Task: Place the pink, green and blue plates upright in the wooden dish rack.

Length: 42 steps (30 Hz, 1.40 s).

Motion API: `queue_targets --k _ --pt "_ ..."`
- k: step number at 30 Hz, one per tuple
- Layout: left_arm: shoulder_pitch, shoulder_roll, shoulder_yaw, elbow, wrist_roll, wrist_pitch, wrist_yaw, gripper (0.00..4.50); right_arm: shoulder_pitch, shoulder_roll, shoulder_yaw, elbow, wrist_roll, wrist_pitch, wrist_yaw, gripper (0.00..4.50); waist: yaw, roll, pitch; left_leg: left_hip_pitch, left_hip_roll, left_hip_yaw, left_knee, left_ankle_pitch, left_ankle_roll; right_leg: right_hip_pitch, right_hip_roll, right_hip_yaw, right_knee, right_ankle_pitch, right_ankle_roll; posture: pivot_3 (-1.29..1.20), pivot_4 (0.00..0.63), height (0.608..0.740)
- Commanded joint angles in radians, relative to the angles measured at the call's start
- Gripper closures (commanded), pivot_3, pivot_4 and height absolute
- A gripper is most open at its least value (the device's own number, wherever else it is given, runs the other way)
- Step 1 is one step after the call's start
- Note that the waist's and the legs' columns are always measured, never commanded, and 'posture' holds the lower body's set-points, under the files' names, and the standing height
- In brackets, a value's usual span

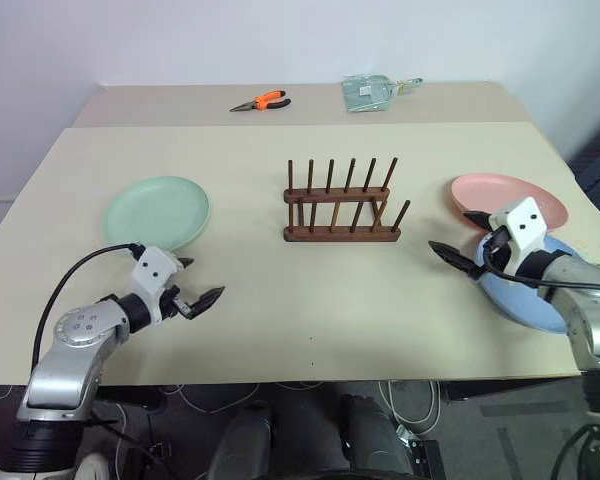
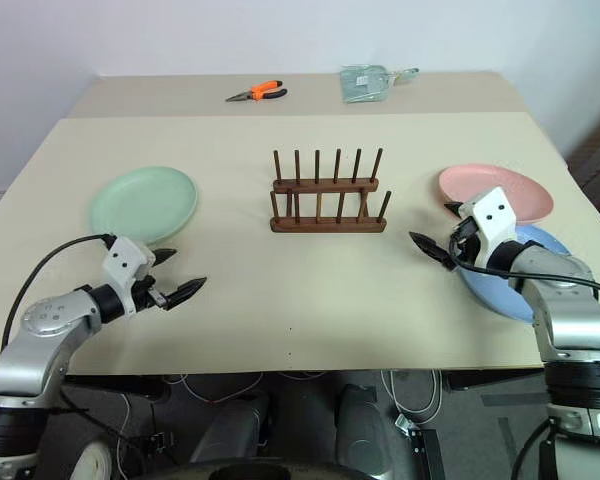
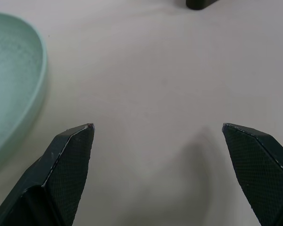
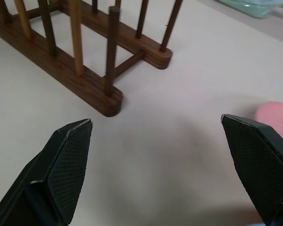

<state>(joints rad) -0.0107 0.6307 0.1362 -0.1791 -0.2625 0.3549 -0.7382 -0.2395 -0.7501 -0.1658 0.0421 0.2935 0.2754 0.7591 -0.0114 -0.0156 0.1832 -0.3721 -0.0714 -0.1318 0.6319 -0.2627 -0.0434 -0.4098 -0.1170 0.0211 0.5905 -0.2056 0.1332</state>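
The wooden dish rack [image 1: 341, 203] stands empty mid-table, the green plate [image 1: 157, 211] well to its left, the pink plate [image 1: 509, 199] and blue plate [image 2: 504, 275] overlapping to its right. Lifting one stacked plate could drag the other. Left gripper [image 1: 197, 291] and right gripper [image 1: 459, 243] hover low, angled inward toward the rack, fingers spread, holding nothing.

Lab: bare table [image 1: 280, 300], pliers [image 1: 261, 101], loose cables [image 1: 400, 395]
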Motion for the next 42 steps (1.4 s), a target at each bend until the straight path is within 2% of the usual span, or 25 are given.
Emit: queue_targets --k 1,5,9,14,17,24,27,33,37,42 --pt "-0.005 0.003 0.012 -0.013 0.002 -0.026 0.008 0.00 -0.055 0.026 0.017 0.014 -0.033 -0.046 -0.018 0.05 0.000 0.000 0.000 0.000 0.000 0.000 0.000 0.000 0.000 0.000 0.000 0.000 0.000 0.000 0.000 0.00 0.150 0.740" --pt "-0.013 -0.012 0.002 -0.022 -0.003 -0.009 0.021 0.00 -0.081 0.050 0.034 0.037 -0.046 -0.055 -0.020 0.05 -0.001 0.000 0.000 0.000 0.000 0.000 0.000 0.000 0.000 0.000 0.000 0.000 0.000 0.000 0.000 0.00 0.150 0.740" --pt "-0.127 -0.030 -0.090 0.065 0.030 -0.026 -0.012 0.00 -0.063 0.065 0.037 0.002 -0.042 -0.024 -0.030 0.05 0.011 0.000 0.000 0.000 -0.001 -0.001 0.001 0.000 0.000 0.000 0.000 -0.001 0.000 0.000 0.000 0.00 0.150 0.740" --pt "-0.465 -0.123 -0.255 0.406 0.113 -0.119 -0.109 0.00 0.030 0.099 0.034 -0.144 -0.056 0.000 -0.096 0.05 0.027 -0.001 0.000 -0.001 -0.002 -0.002 0.002 0.000 0.000 0.001 0.000 -0.002 0.001 0.002 0.003 0.00 0.150 0.740" --pt "-0.655 -0.201 -0.328 0.688 0.169 -0.213 -0.177 0.00 0.108 0.129 0.022 -0.263 -0.062 0.030 -0.155 0.05 0.025 -0.001 -0.001 -0.001 -0.002 -0.001 0.001 0.000 0.000 0.001 0.000 -0.002 0.000 0.002 0.004 0.00 0.150 0.740" --pt "-0.886 -0.345 -0.384 1.147 0.266 -0.392 -0.218 0.00 0.282 0.188 -0.009 -0.503 -0.064 0.116 -0.271 0.05 0.022 -0.003 -0.002 -0.001 -0.001 -0.001 0.000 0.000 0.000 0.001 0.000 -0.002 -0.001 0.001 0.005 0.00 0.150 0.740" --pt "-0.922 -0.379 -0.362 1.235 0.275 -0.437 -0.206 0.72 0.334 0.202 -0.023 -0.562 -0.069 0.141 -0.300 0.00 0.025 -0.003 -0.002 -0.001 -0.002 -0.001 0.002 0.000 0.000 0.002 0.000 -0.002 -0.002 0.000 0.008 0.00 0.150 0.740" --pt "-0.904 -0.371 -0.346 1.235 0.270 -0.511 -0.268 3.44 0.349 0.179 -0.021 -0.586 -0.070 0.163 -0.289 0.00 0.021 -0.004 -0.003 0.000 -0.002 -0.001 0.002 0.000 0.000 0.003 0.000 -0.002 -0.002 0.000 0.009 0.00 0.150 0.740" --pt "-0.843 -0.343 -0.332 1.128 0.241 -0.528 -0.364 3.44 0.356 0.124 -0.037 -0.561 -0.075 0.157 -0.239 0.00 0.020 -0.004 -0.003 0.000 -0.001 -0.001 0.000 0.000 0.001 0.002 0.000 -0.002 -0.002 0.000 0.008 0.00 0.150 0.740" --pt "-0.688 -0.246 -0.360 0.805 0.205 -0.469 -0.517 3.44 0.390 0.055 -0.101 -0.525 -0.053 0.150 -0.166 0.00 0.019 -0.004 -0.003 0.000 -0.001 -0.001 0.000 0.000 0.001 0.002 0.000 -0.002 -0.002 0.002 0.005 0.00 0.150 0.740"
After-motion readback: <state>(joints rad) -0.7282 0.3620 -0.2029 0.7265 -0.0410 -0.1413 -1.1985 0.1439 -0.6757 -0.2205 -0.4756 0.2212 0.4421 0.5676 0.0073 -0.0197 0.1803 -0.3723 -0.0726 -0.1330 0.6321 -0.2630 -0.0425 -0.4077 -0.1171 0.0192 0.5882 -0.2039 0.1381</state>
